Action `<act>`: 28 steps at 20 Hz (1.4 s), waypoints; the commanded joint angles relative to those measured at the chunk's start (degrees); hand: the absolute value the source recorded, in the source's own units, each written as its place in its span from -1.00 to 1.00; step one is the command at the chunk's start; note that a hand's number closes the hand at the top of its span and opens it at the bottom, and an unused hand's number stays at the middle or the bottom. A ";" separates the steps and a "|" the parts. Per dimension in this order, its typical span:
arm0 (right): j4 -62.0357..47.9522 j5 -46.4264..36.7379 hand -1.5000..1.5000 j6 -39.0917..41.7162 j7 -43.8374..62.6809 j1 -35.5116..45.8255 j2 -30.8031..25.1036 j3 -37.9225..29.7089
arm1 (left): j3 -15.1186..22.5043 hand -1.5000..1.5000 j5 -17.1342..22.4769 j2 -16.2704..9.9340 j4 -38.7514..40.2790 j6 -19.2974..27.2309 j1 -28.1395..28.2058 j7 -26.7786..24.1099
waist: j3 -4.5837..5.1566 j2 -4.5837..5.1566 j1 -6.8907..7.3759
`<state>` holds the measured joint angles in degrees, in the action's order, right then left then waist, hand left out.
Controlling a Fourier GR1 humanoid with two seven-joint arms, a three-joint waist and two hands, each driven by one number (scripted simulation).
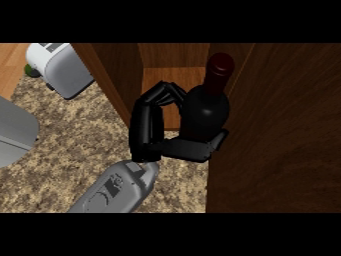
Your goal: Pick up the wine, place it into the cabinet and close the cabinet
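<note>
One wine bottle [202, 112]: smooth dark glass, rounded shoulders, narrow neck topped with a dark red cap. Upright in the open front of the cabinet [121, 75], close against the edge of the wide door panel [291, 130] at the right; base hidden, so cannot tell whether standing on the cabinet floor. One hand in sight, the left hand [154, 135], black and glossy on a grey forearm, wrapped round the bottle's body: fingers [162, 95] curled over the far side, thumb hooked across the near side. Cabinet of brown grained wood, flat boards, paler inside. Speckled beige stone worktop [69, 145], rough in look. Near its far left corner, one white and grey rounded appliance [58, 67], a small green thing [31, 70] just beside it. At the left edge, one smooth grey curved object [3, 130].
</note>
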<state>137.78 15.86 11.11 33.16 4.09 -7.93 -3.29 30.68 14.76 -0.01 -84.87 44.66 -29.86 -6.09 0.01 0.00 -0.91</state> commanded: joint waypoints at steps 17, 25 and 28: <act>6.72 5.86 -1.00 0.00 2.25 -2.27 -0.47 -2.91 | -4.62 1.00 2.09 -0.97 15.63 -3.25 -0.82 -12.78 | -0.02 -0.08 0.45; 8.64 4.40 -1.00 -1.97 4.76 -1.37 0.15 -0.83 | -8.36 1.00 6.20 0.01 21.76 -7.33 -0.42 -20.15 | 0.01 -0.03 0.19; 7.40 3.64 -1.00 1.13 -1.69 -6.17 1.51 -1.14 | -12.03 1.00 5.22 -1.67 22.91 -9.63 -3.66 -15.83 | -0.03 -0.07 0.21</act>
<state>137.57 16.61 11.07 32.55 3.43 -7.42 -3.62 21.29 19.68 -0.77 -63.29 37.66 -32.78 -22.94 0.01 -0.03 -0.69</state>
